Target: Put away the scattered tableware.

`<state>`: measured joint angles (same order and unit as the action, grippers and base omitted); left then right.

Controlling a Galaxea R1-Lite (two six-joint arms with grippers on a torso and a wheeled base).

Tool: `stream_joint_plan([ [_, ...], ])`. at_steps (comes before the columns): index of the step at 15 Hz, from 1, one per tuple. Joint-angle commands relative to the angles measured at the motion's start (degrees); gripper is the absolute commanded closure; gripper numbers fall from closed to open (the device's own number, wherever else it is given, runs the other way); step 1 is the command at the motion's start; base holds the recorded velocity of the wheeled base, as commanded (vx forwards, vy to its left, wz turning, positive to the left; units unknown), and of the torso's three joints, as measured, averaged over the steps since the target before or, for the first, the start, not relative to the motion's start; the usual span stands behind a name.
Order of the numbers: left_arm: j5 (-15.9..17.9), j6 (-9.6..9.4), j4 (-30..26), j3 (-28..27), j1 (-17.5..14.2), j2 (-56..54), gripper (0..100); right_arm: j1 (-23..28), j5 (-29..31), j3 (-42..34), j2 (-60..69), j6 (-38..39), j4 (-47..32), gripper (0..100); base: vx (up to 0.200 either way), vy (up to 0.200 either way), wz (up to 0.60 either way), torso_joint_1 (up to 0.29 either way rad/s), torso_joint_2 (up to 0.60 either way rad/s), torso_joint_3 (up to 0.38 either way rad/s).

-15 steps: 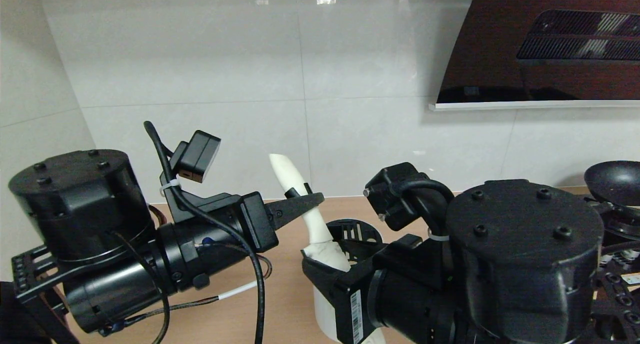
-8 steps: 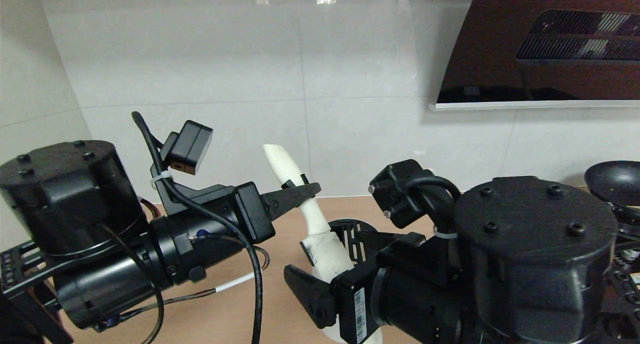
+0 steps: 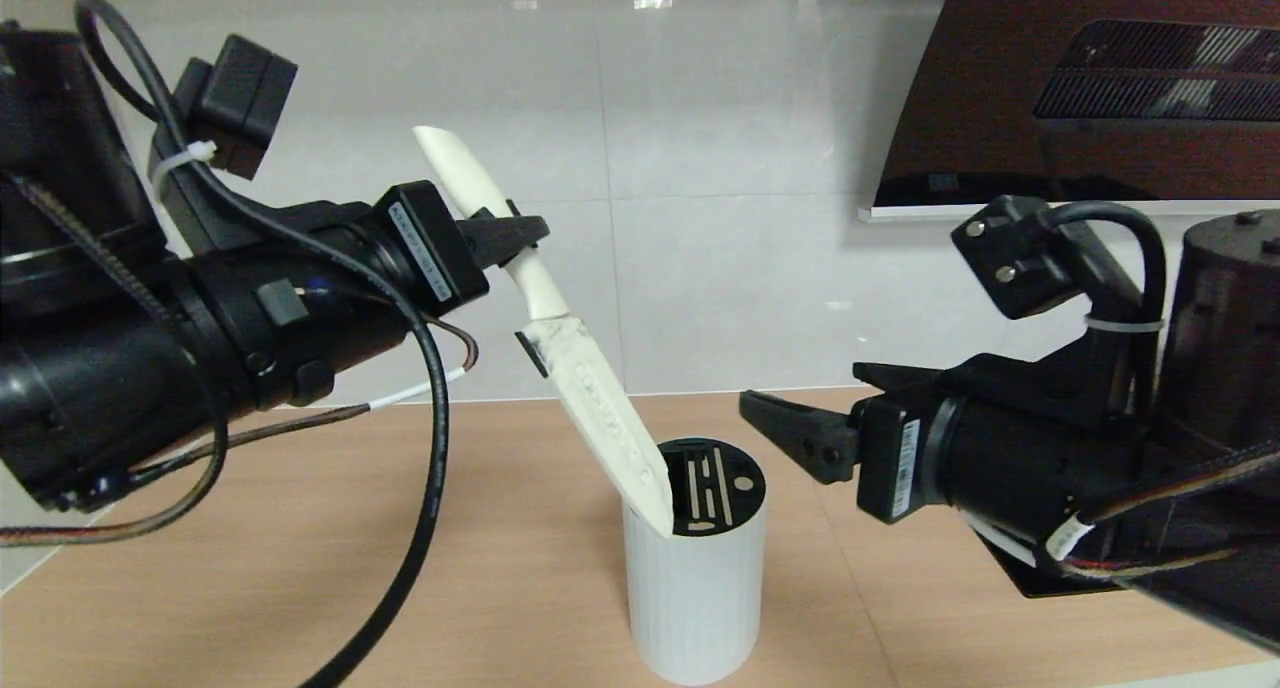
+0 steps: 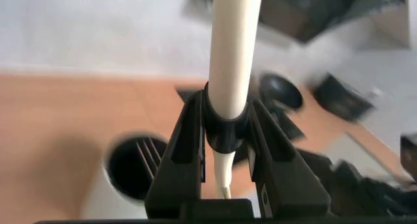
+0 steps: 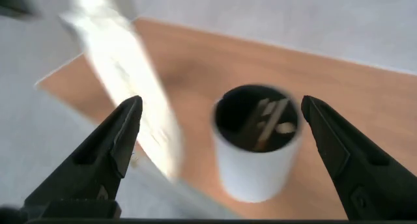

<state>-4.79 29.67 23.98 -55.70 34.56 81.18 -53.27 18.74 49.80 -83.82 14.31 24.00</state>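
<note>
On counter (image 3: 300,528) a holder (image 3: 695,588), knife (image 3: 590,408) slanting to its rim from left end effector (image 3: 520,233) above — right end effector (image 5: 221,101) rightward.

Wooden countertop (image 3: 230,588); white slotted holder (image 3: 695,588) stands upright on it.

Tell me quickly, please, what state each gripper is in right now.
Left gripper: shut on the long white knife.
Right gripper: open, holding nothing.
</note>
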Motion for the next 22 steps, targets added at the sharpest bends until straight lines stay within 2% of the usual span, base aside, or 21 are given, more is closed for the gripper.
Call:
stream_joint_plan([
  [1, -2.1, -3.57, -0.4, -3.2, 0.1, 2.3, 100, 2.4, -0.2, -0.1, 4.1, -0.8, -1.5, 0, 0.0, 0.0, 0.0, 0.0, 0.0, 0.0],
  [2, -4.5, -7.17, -0.1, -3.7, 0.5, 4.1, 100, 3.4, -0.2, -0.1, 4.7, -0.9, -2.1, 0, 0.0, 0.0, 0.0, 0.0, 0.0, 0.0],
  [3, -7.2, -9.46, 0.8, -4.3, 1.7, 5.7, 100, 4.4, -0.2, 0.0, 4.9, -1.0, -2.1, 0, 0.0, 0.0, 0.0, 0.0, 0.0, 0.0],
  [4, -8.7, -10.07, 1.5, -4.3, 2.7, 6.2, 100, 4.8, -0.2, 0.1, 4.9, -1.0, -2.0, 0, 0.0, 0.0, 0.0, 0.0, 0.0, 0.0],
  [5, -14.5, -12.09, 2.6, -3.9, 4.9, 7.1, 100, 5.5, -0.2, 0.1, 4.9, -1.3, -2.0, 0, 0.0, 0.0, 0.0, 0.0, 0.0, 0.0],
  [6, -19.0, -12.27, 2.5, -2.6, 5.6, 7.3, 100, 5.5, -0.2, 0.1, 4.9, -1.5, -2.0, 0, 0.0, 0.0, 0.0, 0.0, 0.0, 0.0],
  [9, -23.9, -12.53, 3.9, -2.8, 6.4, 9.4, 100, 6.0, -0.2, 0.0, 4.6, -1.7, -2.0, 0, 0.0, 0.0, 0.0, 0.0, 0.0, 0.0],
  [12, -29.9, -15.35, 8.4, -3.1, 8.6, 13.7, 100, 6.1, -0.2, -0.1, 4.2, -1.7, -2.0, 0, 0.0, 0.0, 0.0, 0.0, 0.0, 0.0],
  [14, -32.0, -17.46, 12.8, -2.7, 9.9, 16.0, 100, 6.1, -0.2, -0.1, 4.1, -1.7, -2.1, 0, 0.0, 0.0, 0.0, 0.0, 0.0, 0.0],
  [16, -32.1, -19.04, 15.3, -2.8, 10.0, 17.9, 100, 6.1, -0.2, -0.1, 4.0, -1.7, -2.0, 0, 0.0, 0.0, 0.0, 0.0, 0.0, 0.0],
  [17, -31.8, -20.97, 15.2, -4.2, 10.0, 18.7, 100, 6.2, -0.2, -0.1, 3.9, -1.7, -2.1, 0, 0.0, 0.0, 0.0, 0.0, 0.0, 0.0],
  [18, -32.1, -23.78, 15.6, -6.0, 9.9, 20.1, 100, 6.4, -0.2, -0.1, 3.4, -1.7, -2.0, 0, 0.0, 0.0, 0.0, 0.0, 0.0, 0.0],
  [19, -32.8, -24.31, 16.0, -5.8, 10.0, 19.9, 100, 6.5, -0.2, -0.1, 3.1, -1.7, -2.0, 0, 0.0, 0.0, 0.0, 0.0, 0.0, 0.0],
  [22, -33.0, -23.34, 16.5, -4.0, 10.4, 22.8, 100, 6.9, -0.2, -0.1, 2.2, -1.7, -1.9, 0, 0.0, 0.0, 0.0, 0.0, 0.0, 0.0],
])
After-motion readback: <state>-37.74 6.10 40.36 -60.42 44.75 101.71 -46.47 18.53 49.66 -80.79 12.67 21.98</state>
